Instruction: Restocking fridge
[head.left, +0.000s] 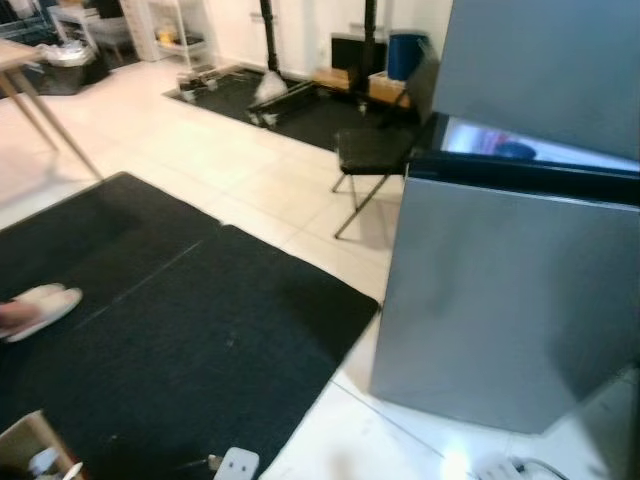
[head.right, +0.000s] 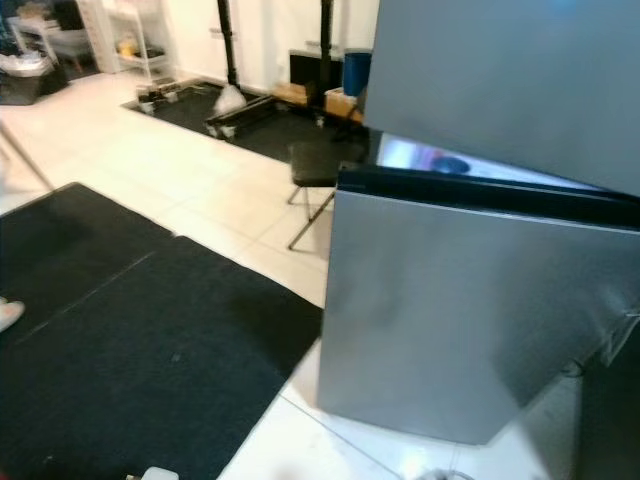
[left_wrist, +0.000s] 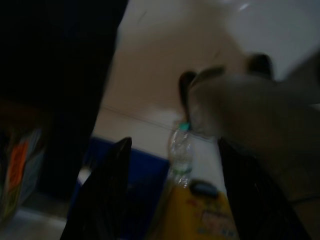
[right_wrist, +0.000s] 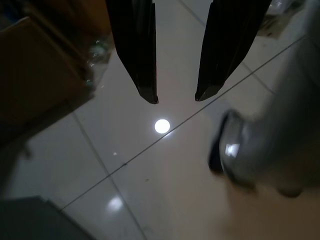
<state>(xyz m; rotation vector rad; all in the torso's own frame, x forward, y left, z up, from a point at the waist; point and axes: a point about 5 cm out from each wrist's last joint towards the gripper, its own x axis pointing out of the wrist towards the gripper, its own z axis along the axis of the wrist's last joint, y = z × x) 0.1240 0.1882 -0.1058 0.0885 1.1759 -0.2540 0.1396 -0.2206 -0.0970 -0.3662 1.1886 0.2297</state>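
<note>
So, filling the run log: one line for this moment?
fridge: door ajar | left tool: open, empty, over bottles | right tool: open, empty, over floor tile

One grey fridge (head.left: 500, 300); three black floor mats (head.left: 170, 330); one black chair (head.left: 375, 150); one white slipper (head.left: 40, 308); one clear bottle (left_wrist: 181, 150); one yellow carton (left_wrist: 200, 212).

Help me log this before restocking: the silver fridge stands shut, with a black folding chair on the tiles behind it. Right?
Not quite. The fridge isn't shut: its door stands ajar, with a lit gap along its top edge, as the left eye view shows. The black folding chair does stand on the tiles behind it.
</note>
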